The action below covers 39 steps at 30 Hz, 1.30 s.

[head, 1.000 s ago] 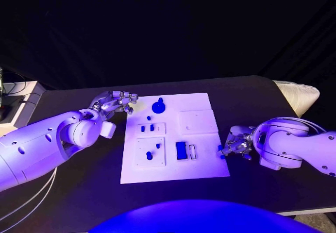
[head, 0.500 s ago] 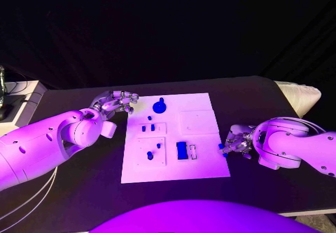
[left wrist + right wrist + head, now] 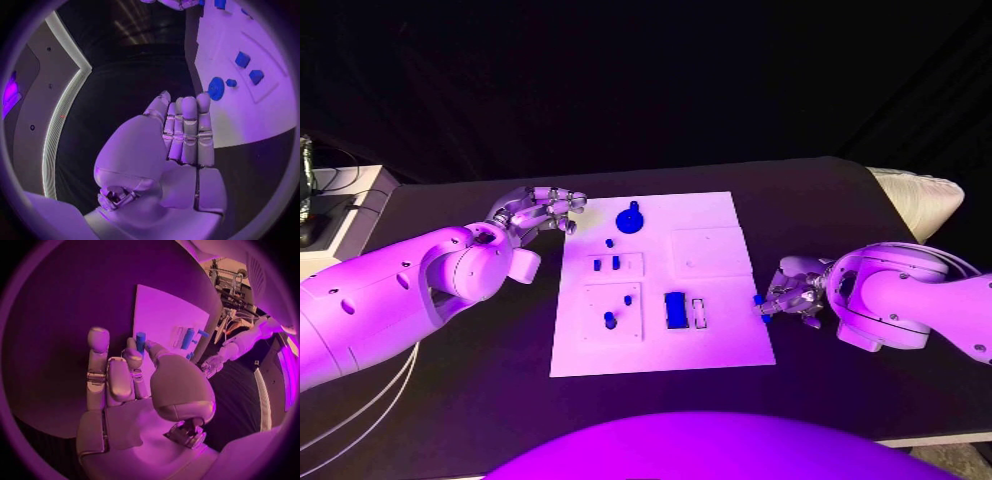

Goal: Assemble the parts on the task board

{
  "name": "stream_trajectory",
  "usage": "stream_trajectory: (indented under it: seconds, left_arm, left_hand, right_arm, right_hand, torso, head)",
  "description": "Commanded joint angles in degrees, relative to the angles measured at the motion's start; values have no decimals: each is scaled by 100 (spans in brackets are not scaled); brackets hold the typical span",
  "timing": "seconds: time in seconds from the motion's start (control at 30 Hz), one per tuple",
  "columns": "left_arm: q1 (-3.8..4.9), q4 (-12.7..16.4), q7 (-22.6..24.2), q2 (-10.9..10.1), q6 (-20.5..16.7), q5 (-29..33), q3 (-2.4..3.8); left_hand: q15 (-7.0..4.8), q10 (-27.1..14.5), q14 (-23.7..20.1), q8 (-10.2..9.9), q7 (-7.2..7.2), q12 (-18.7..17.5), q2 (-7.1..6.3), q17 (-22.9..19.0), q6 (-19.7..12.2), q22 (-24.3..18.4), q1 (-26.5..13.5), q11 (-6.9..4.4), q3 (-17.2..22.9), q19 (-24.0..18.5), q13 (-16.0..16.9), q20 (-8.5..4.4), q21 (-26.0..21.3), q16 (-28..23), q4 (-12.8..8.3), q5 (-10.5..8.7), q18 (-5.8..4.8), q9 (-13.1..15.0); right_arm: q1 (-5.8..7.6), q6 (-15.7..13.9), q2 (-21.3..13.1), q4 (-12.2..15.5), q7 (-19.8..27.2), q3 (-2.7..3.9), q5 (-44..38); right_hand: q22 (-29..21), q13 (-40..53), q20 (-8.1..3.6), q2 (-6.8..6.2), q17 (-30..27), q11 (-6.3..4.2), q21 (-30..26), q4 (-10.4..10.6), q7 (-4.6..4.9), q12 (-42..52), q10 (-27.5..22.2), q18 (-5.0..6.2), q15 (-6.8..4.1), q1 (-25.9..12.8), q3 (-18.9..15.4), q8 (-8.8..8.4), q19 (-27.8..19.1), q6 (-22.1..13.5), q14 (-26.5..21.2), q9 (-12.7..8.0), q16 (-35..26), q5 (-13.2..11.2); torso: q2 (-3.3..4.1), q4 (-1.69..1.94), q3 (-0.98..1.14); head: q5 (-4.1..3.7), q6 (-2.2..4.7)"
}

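Note:
The white task board (image 3: pixel 711 345) lies in the middle of the black table. On it are a round blue part (image 3: pixel 630 220) at the far end, two small blue pegs (image 3: pixel 606 263) in a raised plate, and a blue block (image 3: pixel 675 309) nearer me. My right hand (image 3: pixel 790 298) hovers just off the board's right edge and pinches a small blue peg (image 3: pixel 140 341) between thumb and finger. My left hand (image 3: pixel 538 212) hangs beside the board's far left corner, its fingers (image 3: pixel 187 132) extended side by side and holding nothing.
A white padded object (image 3: pixel 920 200) sits past the table's right edge. A pale stand with cables (image 3: pixel 336 205) is at the far left. Bare black table (image 3: pixel 473 390) lies on both sides of the board.

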Motion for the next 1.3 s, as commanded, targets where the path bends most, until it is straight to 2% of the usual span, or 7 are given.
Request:
stream_trajectory:
  seconds: [0.03,0.27,0.43,0.67,0.83,1.1,1.3]
  left_arm:
    - [1,10,28,7,89,17,3]
    - [1,3,25,15,95,17,3]
    - [1,5,24,22,102,17,3]
    - [1,15,21,22,106,17,3]
    - [1,23,20,15,110,17,3]
    - [0,20,18,12,118,17,3]
    - [0,15,16,20,130,17,3]
  left_hand:
    - [28,-42,9,6,9,14,21,-7,-51,90,-22,10,16,39,-6,8,-34,-18,21,27,65,-5]
    - [28,-42,9,6,9,14,21,-7,-51,90,-22,10,16,39,-6,8,-34,-18,21,27,65,-5]
    - [28,-42,9,6,9,14,21,-7,-51,90,-22,10,16,39,-6,8,-34,-18,21,27,65,-5]
    - [31,-51,11,9,14,23,23,-6,-61,90,-21,13,17,41,-2,11,-35,-15,26,28,69,-3]
    - [31,-51,11,9,14,23,23,-6,-61,90,-21,13,17,41,-2,11,-35,-15,26,28,69,-3]
    - [31,-51,11,9,14,23,23,-6,-61,90,-21,13,17,41,-2,11,-35,-15,26,28,69,-3]
    - [33,-55,11,15,14,28,31,-5,-62,91,-33,15,14,41,-1,14,-36,-14,40,26,70,-2]
  right_arm:
    - [98,71,-39,49,117,14,248]
    - [368,124,-95,164,91,38,469]
    - [422,76,140,191,64,42,753]
    - [190,-37,556,108,45,36,983]
    - [45,-162,743,43,20,34,998]
    - [-20,-360,975,-4,6,35,892]
    - [-28,-485,1084,-32,14,35,797]
  right_hand:
    - [7,-3,-23,11,0,-43,19,-1257,-39,-17,95,79,-32,-19,1186,-16,230,-12,-15,9,-21,-23]
    - [18,-1,-25,11,13,-47,10,-1267,-49,-27,96,77,-34,-10,1095,-40,234,3,-15,37,-17,-103]
    - [11,-1,-26,7,3,-53,-36,-1245,-63,-37,92,76,-37,-14,968,-51,234,13,-17,51,-30,-109]
    - [-6,-8,-32,27,-13,-59,-102,-1226,-81,-57,87,70,-43,-3,706,-47,233,26,-15,66,-48,9]
    - [-22,-13,-36,65,-23,-63,-136,-1220,-89,-64,80,66,-44,15,501,-64,238,35,-16,41,-56,24]
    - [-29,-6,-38,59,-23,-63,-140,-1169,-93,-47,82,65,-47,-11,394,-81,239,55,-13,2,-53,31]
    - [-34,-7,-38,51,-25,-63,-140,-1132,-95,-46,80,65,-47,-18,347,-88,240,64,-12,-18,-52,32]
  torso:
    - [-3,4,-4]
    - [-3,2,-8]
    - [1,8,-5]
    - [3,18,-12]
    - [4,11,-5]
    - [2,-7,3]
    - [5,8,1]
  head:
    - [0,0]
    - [5,0]
    - [29,0]
    - [80,0]
    - [107,0]
    - [125,0]
    - [106,0]
